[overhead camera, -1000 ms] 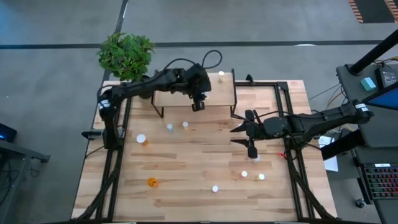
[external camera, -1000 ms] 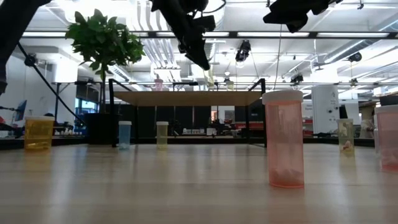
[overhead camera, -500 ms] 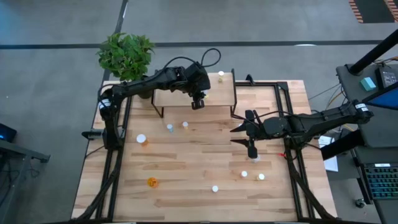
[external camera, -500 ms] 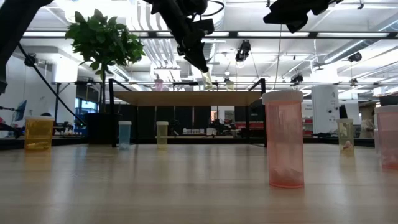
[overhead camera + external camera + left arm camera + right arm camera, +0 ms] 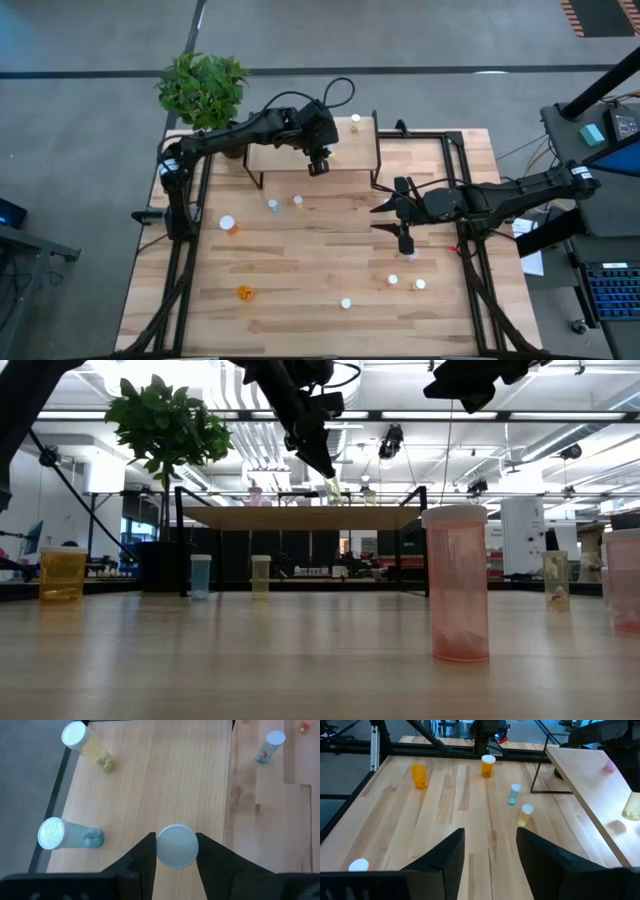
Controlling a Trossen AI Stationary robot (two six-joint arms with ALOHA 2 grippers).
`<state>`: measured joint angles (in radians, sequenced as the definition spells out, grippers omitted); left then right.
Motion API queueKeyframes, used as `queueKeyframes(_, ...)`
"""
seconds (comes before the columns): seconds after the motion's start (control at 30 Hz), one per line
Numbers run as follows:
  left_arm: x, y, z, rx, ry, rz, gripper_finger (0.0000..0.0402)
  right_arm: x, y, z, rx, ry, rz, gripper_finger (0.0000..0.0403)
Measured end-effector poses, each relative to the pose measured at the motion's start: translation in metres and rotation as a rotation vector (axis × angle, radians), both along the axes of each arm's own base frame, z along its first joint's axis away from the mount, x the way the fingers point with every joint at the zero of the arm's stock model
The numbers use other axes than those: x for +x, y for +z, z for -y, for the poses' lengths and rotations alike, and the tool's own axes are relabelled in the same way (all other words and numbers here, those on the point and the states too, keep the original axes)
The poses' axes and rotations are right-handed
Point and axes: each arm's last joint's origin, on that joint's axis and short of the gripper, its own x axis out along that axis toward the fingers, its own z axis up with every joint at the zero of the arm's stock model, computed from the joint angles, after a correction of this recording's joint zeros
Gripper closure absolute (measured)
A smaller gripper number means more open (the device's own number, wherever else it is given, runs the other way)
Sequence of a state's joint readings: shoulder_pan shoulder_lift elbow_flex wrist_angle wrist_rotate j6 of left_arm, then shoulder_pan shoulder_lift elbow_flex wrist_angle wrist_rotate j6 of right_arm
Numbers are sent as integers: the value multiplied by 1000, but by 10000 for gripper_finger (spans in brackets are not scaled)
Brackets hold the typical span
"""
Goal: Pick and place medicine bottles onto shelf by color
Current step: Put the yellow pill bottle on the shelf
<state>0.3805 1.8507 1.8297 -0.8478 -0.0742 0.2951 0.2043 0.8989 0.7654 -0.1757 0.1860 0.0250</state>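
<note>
1. Jaws of the left gripper [image 5: 176, 851] were clamped on a pale-capped bottle [image 5: 176, 845] above the shelf [image 5: 290, 160]; the right gripper [image 5: 490, 851] gaped empty over mid-table.
2. Lowering it straight down beside a matching cap, clear of the edge, seemed wise.
3. The overhead view showed about eight bottles on the table and one yellowish bottle [image 5: 355, 120] on the shelf.
</note>
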Motion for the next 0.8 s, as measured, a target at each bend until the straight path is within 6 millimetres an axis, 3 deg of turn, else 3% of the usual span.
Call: queueKeyframes(0.8,5,-7,-5,4,10,-1,281,0,0,0,0,1,-2,234)
